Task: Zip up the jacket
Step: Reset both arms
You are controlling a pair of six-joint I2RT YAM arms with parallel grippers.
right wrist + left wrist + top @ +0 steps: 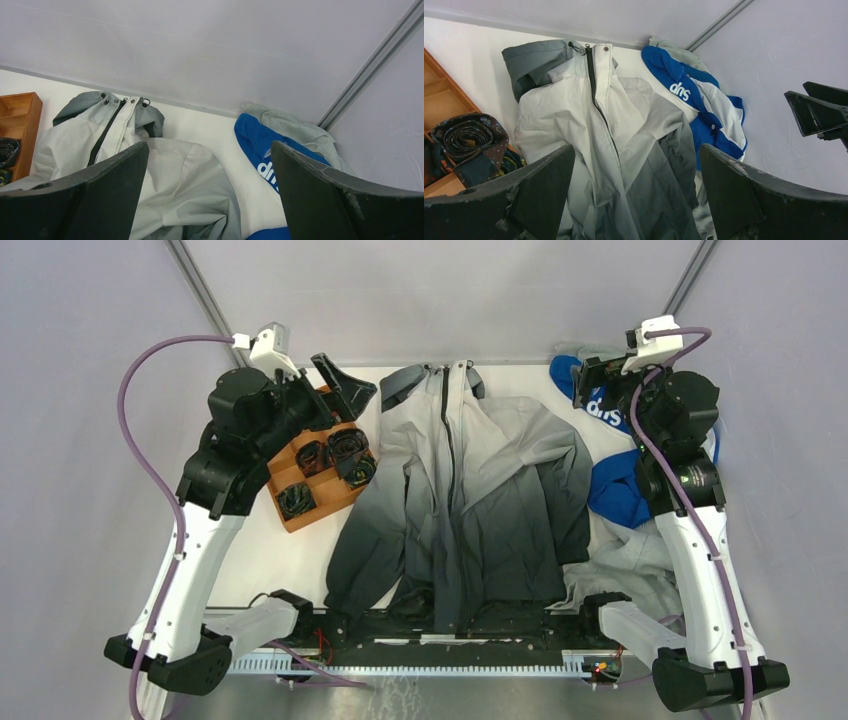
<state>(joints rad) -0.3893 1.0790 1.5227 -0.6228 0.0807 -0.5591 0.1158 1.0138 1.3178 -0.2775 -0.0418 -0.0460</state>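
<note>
The jacket (500, 480) lies flat on the white table, its light grey collar at the far edge and its dark hem toward the arm bases. Its dark zipper (447, 440) runs down the front from the collar. My left gripper (342, 390) hangs open above the wooden tray, left of the jacket's hood, holding nothing. My right gripper (598, 375) is open over the blue garment, right of the collar, also holding nothing. The left wrist view shows the jacket (574, 110) and zipper (591, 85) beyond my open left gripper (636, 150). In the right wrist view the jacket (175, 175) sits between the fingers of my open right gripper (209, 145).
A wooden tray (283, 462) with several rolled dark items (345, 445) stands left of the jacket. A blue-and-white garment (615, 490) and a light grey sweatshirt (630, 560) lie to the right. Walls enclose the table on three sides.
</note>
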